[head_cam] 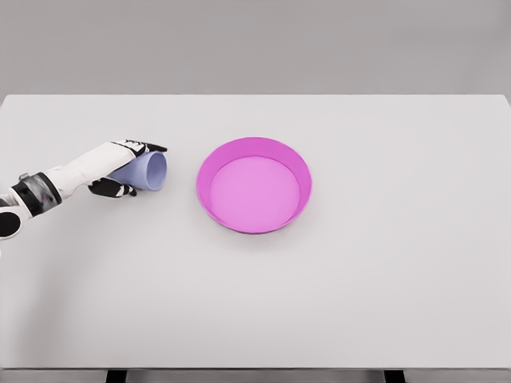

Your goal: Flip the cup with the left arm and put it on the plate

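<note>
From the head view, the left hand (pixel 120 167) is at the middle left of the picture, its fingers wrapped around a light blue cup (pixel 148 171). The cup lies on its side on the white table (pixel 359 303), its open mouth facing right toward the pink plate (pixel 254 185) in the middle, near but apart.

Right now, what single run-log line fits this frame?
left hand: shut on cup | cup: on its side, mouth toward plate | plate: empty, apart from cup | right arm: not in view
</note>
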Available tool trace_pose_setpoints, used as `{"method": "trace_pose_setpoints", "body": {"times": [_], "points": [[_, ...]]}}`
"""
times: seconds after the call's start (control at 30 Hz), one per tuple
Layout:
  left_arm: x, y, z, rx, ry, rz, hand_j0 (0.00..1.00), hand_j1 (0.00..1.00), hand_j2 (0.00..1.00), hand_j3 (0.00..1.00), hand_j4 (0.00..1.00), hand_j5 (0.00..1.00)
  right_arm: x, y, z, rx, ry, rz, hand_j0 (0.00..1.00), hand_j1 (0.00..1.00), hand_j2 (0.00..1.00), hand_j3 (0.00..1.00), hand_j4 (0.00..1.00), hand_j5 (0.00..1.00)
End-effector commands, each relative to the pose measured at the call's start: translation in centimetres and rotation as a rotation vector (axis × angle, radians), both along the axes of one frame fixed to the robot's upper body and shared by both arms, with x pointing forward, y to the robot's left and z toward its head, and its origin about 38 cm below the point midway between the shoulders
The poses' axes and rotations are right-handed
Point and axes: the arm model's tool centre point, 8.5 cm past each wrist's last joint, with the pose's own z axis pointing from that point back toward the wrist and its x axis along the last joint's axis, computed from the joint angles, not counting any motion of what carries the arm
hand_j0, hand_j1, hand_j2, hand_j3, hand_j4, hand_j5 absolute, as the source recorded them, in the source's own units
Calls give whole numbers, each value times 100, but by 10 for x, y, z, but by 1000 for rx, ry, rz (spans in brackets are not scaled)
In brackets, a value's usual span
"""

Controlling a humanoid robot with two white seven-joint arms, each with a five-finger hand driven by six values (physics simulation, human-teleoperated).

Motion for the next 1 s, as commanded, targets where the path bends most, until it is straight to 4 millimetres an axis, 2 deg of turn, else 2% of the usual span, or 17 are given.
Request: {"method": "trace_pose_setpoints", "body": {"times": [0.0,0.73,0.87,0.97], "points": [[0,0,0,-4,1,2,81,81,81,81,81,81,1,0,0,0,-2,0,100,100,100,100,100,100],[4,-1,16,-199,5,43,79,79,79,79,79,79,1,0,0,0,-2,0,100,100,100,100,100,100],[5,-9,16,-257,13,42,76,76,76,76,76,76,0,0,0,0,0,0,100,100,100,100,100,100],[8,-24,14,-298,14,29,79,79,79,79,79,79,1,0,0,0,-2,0,100,100,100,100,100,100]]}}
